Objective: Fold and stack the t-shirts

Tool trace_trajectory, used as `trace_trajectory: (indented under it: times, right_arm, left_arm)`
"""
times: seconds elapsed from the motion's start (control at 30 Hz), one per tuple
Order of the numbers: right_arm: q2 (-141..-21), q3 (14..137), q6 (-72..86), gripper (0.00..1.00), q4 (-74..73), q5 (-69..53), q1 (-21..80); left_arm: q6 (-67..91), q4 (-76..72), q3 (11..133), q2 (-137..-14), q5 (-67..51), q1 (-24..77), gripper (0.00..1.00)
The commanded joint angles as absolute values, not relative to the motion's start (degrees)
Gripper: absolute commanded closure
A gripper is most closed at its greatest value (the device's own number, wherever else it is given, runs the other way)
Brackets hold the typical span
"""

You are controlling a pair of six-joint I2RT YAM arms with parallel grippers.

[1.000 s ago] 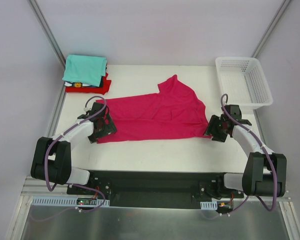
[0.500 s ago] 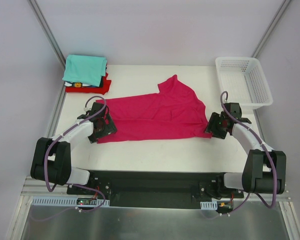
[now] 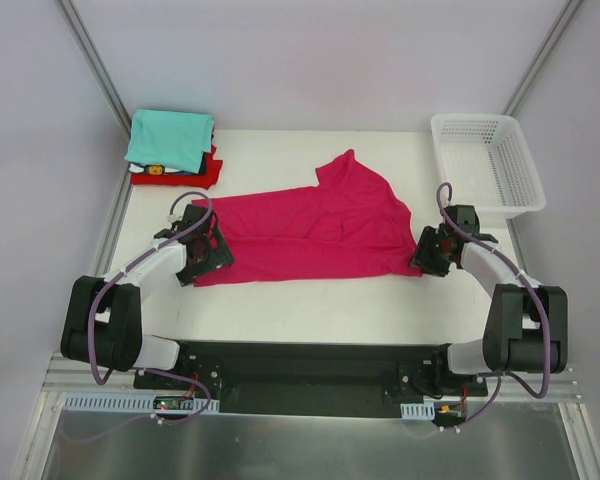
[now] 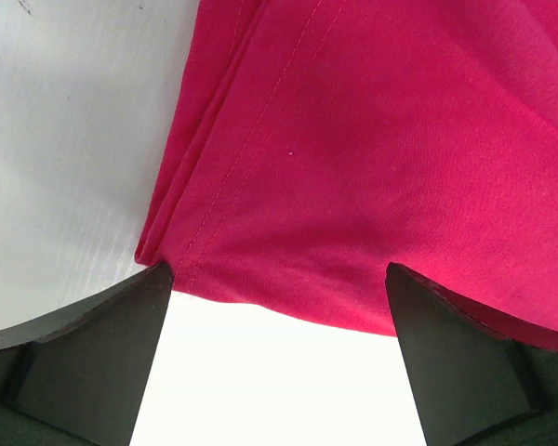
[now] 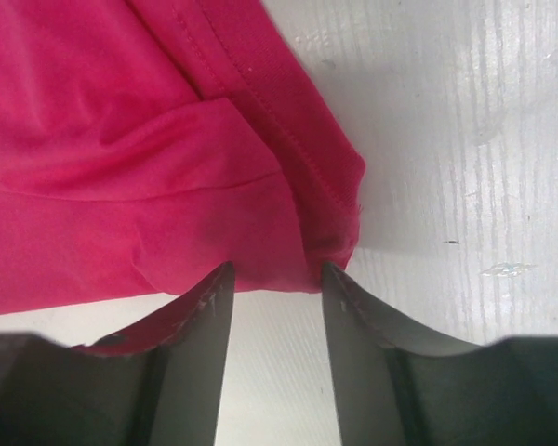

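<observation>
A large magenta-pink t-shirt (image 3: 310,230) lies spread across the middle of the table. My left gripper (image 3: 212,255) is low at its lower-left corner and stands wide open; in the left wrist view the hem (image 4: 260,186) lies between the open fingertips. My right gripper (image 3: 420,255) is at the shirt's lower-right corner. Its jaws are partly apart, with the cloth corner (image 5: 330,223) at the tips of the gripper (image 5: 276,269) and bare table between them. At the back left is a stack of folded t-shirts: a teal one (image 3: 170,138) on top, a dark and white one (image 3: 155,168), and a red one (image 3: 205,172).
A white plastic mesh basket (image 3: 470,118) stands at the back right, just beyond my right arm. Metal frame posts run up both back corners. The black base rail crosses the near edge of the table.
My right gripper has edged up to the shirt's corner and its jaws have narrowed. The left arm and the shirt have not moved.
</observation>
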State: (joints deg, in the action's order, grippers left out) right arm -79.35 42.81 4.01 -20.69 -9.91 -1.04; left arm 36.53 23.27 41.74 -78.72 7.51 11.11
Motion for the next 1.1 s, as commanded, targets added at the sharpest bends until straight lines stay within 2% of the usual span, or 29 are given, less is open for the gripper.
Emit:
trace_trajectory:
  times: [0.0, 0.1, 0.13, 0.17, 0.2, 0.57, 0.97, 1.03, 1.07]
  right_arm:
    - [-80.33, 44.38, 4.13, 0.64, -18.72, -10.72, -1.14]
    - [-80.86, 44.82, 4.22, 0.8, -18.98, -10.55, -1.14]
    - [-80.86, 45.0, 4.04, 0.89, -19.16, -10.37, -1.14]
    - [-80.95, 45.26, 3.96, 0.91, -19.33, -10.02, -1.14]
    - [-80.95, 45.26, 3.87, 0.98, -19.86, -9.85, -1.23]
    - [-76.47, 46.32, 3.78, 0.99, -24.43, -1.15, -2.98]
    - [-80.06, 47.81, 3.87, 0.99, -24.17, -3.51, -5.45]
    - [-80.77, 47.81, 3.87, 0.93, -24.17, -3.95, -5.45]
    - [-81.03, 47.73, 3.87, 0.86, -24.34, -3.78, -5.45]
  left_arm:
    - [36.39, 24.52, 42.36, -77.43, 7.03, 10.37, 0.01]
    - [36.39, 24.52, 42.45, -77.43, 7.03, 10.37, 0.01]
    - [36.47, 24.52, 42.36, -77.43, 7.03, 10.37, 0.01]
    - [36.47, 24.52, 42.36, -77.26, 7.03, 10.37, 0.01]
    - [36.39, 24.52, 42.36, -77.26, 7.03, 10.37, 0.01]
    - [36.47, 24.52, 42.1, -77.08, 7.21, 10.37, 0.01]
    - [36.3, 24.52, 42.01, -77.25, 7.56, 10.37, 0.01]
    - [36.3, 24.52, 42.1, -77.34, 7.47, 10.37, 0.01]
    - [36.3, 24.52, 42.19, -77.34, 7.38, 10.37, 0.01]
